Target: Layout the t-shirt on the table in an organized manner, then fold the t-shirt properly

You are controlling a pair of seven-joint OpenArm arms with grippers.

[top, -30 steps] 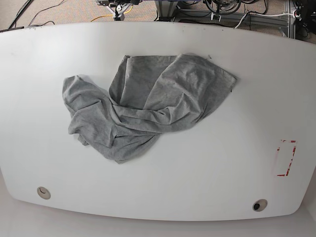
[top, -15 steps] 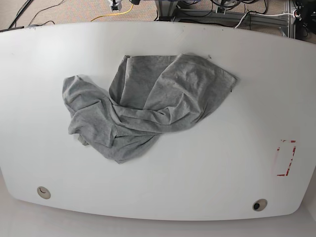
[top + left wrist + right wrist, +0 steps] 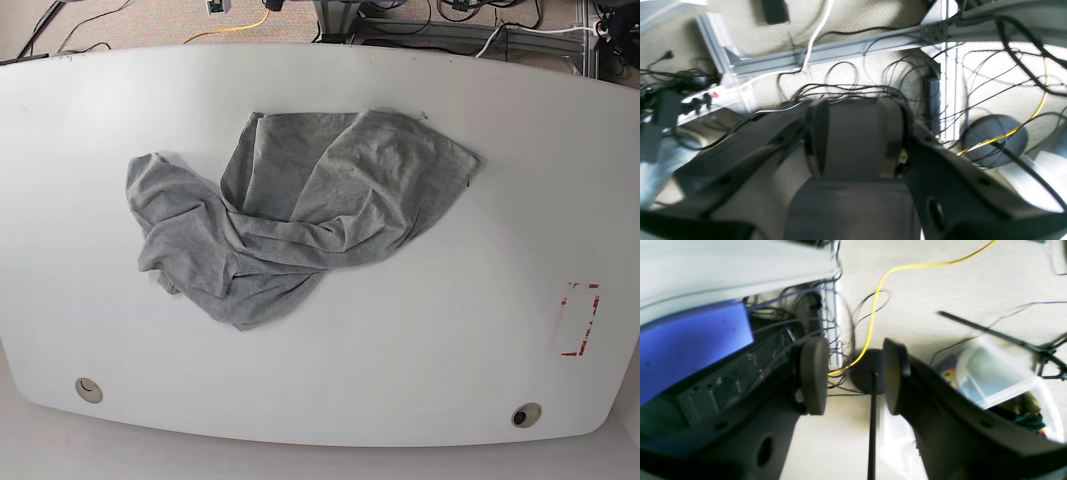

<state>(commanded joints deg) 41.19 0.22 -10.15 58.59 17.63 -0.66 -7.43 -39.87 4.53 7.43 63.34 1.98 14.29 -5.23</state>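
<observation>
The grey t-shirt (image 3: pixel 290 215) lies crumpled in a wrinkled heap on the white table (image 3: pixel 400 350), left of centre. No lettering shows on it. Neither gripper shows in the base view. In the right wrist view my right gripper (image 3: pixel 853 373) is open and empty, aimed at the floor and cables beyond the table. In the left wrist view my left gripper (image 3: pixel 855 133) also faces floor and cables. A dark grey surface fills the space between its fingers, so I cannot tell if it is open or shut. The shirt is out of both wrist views.
A red-taped rectangle mark (image 3: pixel 578 320) is near the table's right edge. Two grommet holes sit at the front left (image 3: pixel 88 390) and front right (image 3: pixel 525 414). Cables, metal framing and a yellow cable (image 3: pixel 880 290) lie on the floor behind the table.
The arm parts seen at the top edge of the base view have drawn back almost out of sight. The t-shirt has not moved.
</observation>
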